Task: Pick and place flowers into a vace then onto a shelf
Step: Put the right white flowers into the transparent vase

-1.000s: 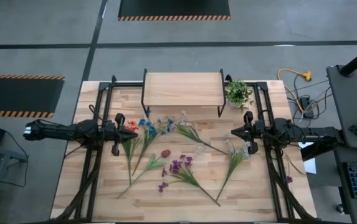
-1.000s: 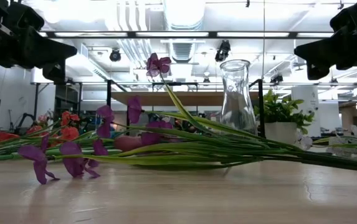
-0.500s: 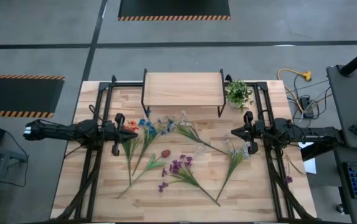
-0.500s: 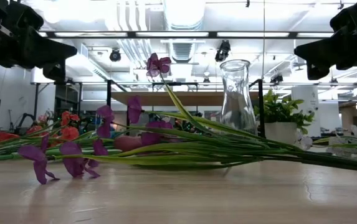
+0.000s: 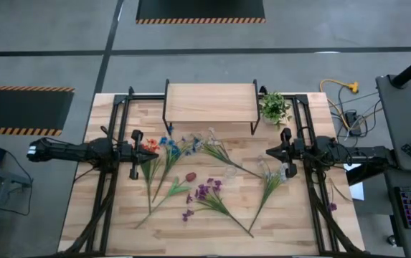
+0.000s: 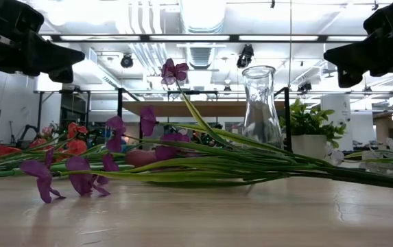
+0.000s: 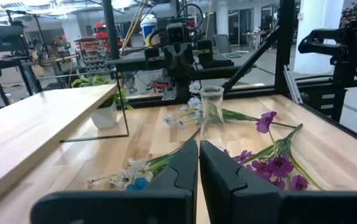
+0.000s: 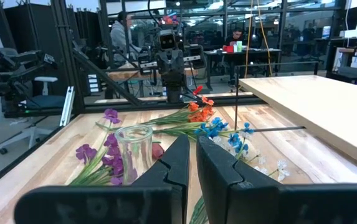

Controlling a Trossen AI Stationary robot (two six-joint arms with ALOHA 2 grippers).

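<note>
Flowers are spread over the counter's middle, nothing held.
The vase is stood among them; the shelf is set at the far edge. Both grippers' jaws, left and right, are pressed together.

Purple flowers, clear vace

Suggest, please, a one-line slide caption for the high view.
Flowers lie scattered around an empty vase before the shelf; left gripper and right gripper hover shut at either side.
</note>
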